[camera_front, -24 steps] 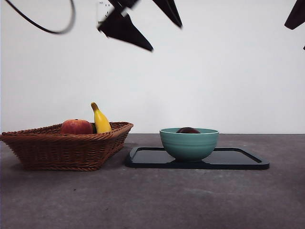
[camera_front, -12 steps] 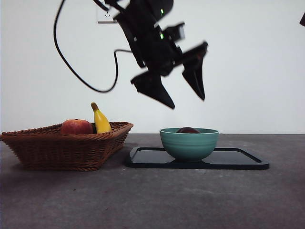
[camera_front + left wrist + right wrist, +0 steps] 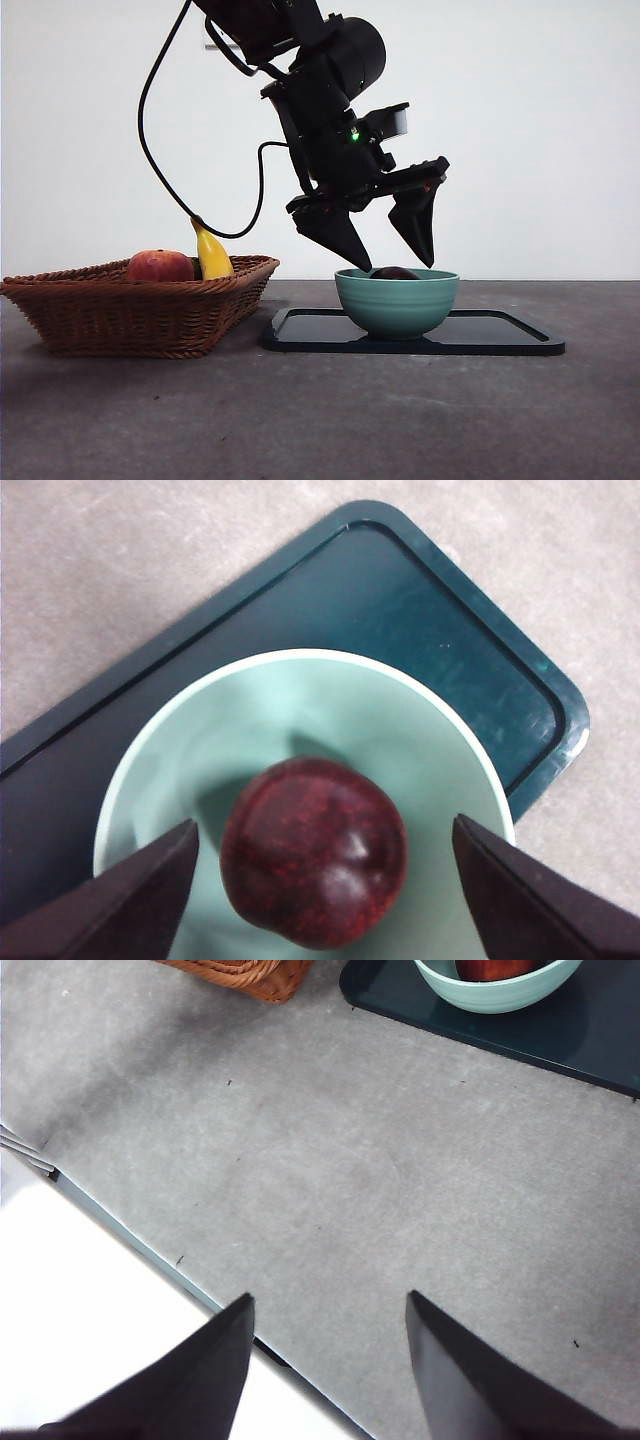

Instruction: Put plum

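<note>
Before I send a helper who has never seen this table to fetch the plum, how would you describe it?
Find the dark tray right of the wicker basket; a green bowl stands on it. The plum lies alone inside that bowl, under the open left hand. It is glossy dark maroon, unlike the red-orange fruit and banana in the basket.

plum mostly hidden behind bowl rim
</note>
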Tool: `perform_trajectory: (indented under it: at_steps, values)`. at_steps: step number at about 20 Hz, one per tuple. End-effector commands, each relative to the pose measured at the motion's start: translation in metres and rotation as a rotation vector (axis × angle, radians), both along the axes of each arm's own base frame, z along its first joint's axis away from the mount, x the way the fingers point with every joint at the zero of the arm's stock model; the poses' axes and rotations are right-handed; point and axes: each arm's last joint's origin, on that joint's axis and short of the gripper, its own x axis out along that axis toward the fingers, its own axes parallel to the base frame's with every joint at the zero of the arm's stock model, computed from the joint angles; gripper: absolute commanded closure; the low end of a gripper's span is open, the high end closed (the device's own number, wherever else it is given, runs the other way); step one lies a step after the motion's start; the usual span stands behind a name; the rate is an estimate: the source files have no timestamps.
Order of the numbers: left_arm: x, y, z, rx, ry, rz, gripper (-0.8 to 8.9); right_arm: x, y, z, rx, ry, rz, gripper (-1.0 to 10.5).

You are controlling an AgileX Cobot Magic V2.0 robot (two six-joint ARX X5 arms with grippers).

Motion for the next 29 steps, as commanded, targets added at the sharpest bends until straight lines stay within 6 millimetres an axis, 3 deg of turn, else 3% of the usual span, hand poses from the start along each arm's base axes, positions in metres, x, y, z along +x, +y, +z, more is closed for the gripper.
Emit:
perform_trajectory:
  at_steps: [1, 13, 15, 21, 25, 29]
  values:
    - [0.004, -0.009, -0.007, 0.008, -0.017, -0.026, 4.08, 0.000, 0.001, 0.002, 0.008, -0.001, 0.002, 7.1]
    - [0.007, -0.012, -0.024, 0.034, 0.000, -0.037, 4.09, 0.001, 0.001, 0.003, 0.006, -0.015, -0.003, 7.1]
    - [0.007, -0.012, -0.024, 0.035, -0.002, -0.040, 4.15, 0.001, 0.001, 0.003, 0.008, -0.019, -0.003, 7.1]
    - [0.007, -0.012, -0.024, 0.035, -0.002, -0.041, 5.70, 0.001, 0.001, 0.003, 0.008, -0.020, -0.002, 7.1]
    - [0.007, -0.013, -0.024, 0.034, -0.004, -0.041, 5.70, 0.001, 0.001, 0.003, 0.006, -0.023, 0.000, 7.1]
    - [0.010, -0.015, -0.009, 0.016, -0.023, -0.040, 5.70, 0.001, 0.001, 0.003, 0.006, -0.022, 0.000, 7.1]
